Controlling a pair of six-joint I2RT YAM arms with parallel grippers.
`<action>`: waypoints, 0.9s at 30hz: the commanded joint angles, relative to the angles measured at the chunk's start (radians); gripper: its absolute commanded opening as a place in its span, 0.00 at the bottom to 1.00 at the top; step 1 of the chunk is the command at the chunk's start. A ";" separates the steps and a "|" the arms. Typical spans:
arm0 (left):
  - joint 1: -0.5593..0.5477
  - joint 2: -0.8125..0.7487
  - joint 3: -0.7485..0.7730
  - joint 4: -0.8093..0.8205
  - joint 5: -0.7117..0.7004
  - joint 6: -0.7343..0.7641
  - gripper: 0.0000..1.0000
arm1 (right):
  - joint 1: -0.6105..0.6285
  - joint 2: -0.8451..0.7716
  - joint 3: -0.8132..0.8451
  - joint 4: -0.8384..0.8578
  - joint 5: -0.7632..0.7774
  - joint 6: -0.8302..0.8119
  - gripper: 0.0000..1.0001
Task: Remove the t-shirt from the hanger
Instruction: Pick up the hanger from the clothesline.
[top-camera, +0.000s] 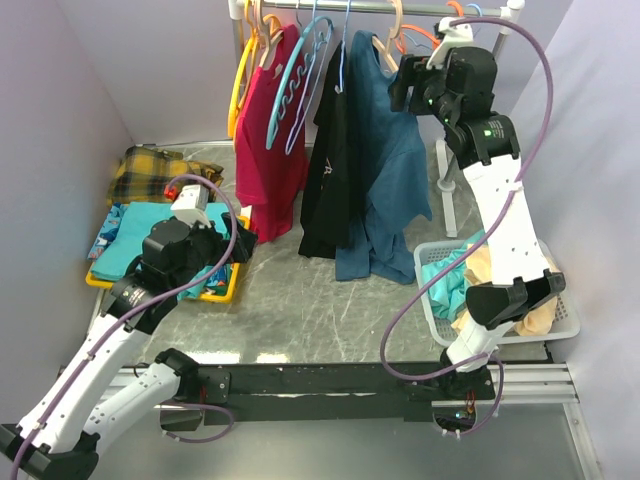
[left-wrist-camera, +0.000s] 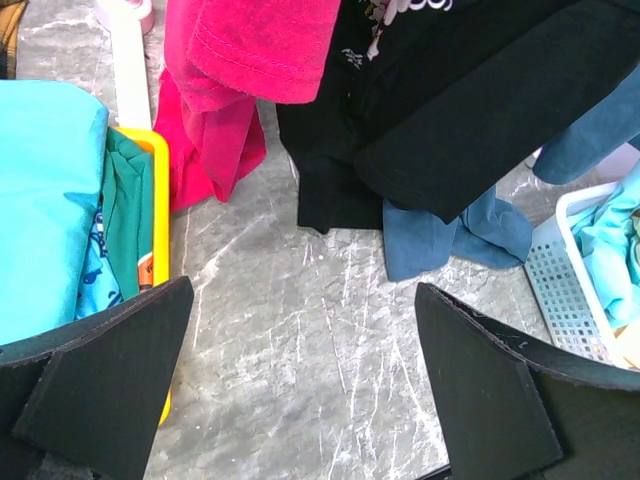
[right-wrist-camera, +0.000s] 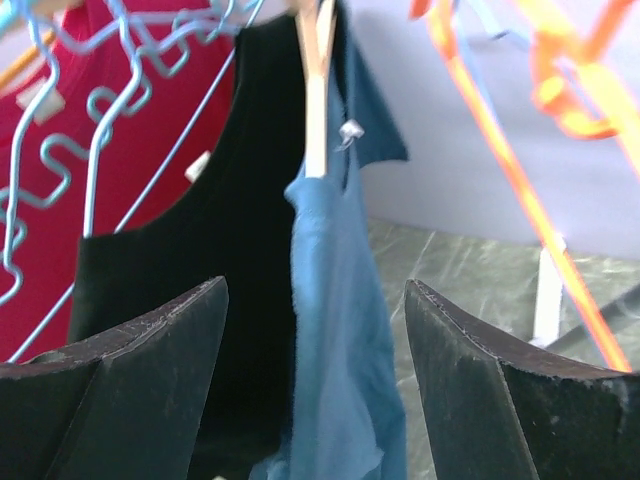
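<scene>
t-shirts hanging, three: red t-shirt (top-camera: 268, 150), black t-shirt (top-camera: 330, 175), blue t-shirt (top-camera: 392, 170).

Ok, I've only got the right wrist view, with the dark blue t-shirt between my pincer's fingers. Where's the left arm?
Observer: The left pincer is open and empty, well above the table beside the yellow plastic tray.
Operator: Does the shirt's hem reach the table?
Observer: Yes, the dark blue t-shirt has its hem bunched on the grey marbled table.
</scene>
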 joint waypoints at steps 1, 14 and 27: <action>-0.003 -0.006 0.038 0.011 0.016 0.021 1.00 | 0.002 -0.015 -0.006 0.029 -0.063 -0.020 0.79; -0.003 -0.043 0.040 -0.011 0.022 0.020 1.00 | 0.011 0.095 0.146 -0.118 -0.023 -0.022 0.50; -0.003 -0.065 0.032 -0.008 0.033 0.006 0.99 | 0.147 -0.033 -0.031 0.088 0.250 -0.055 0.00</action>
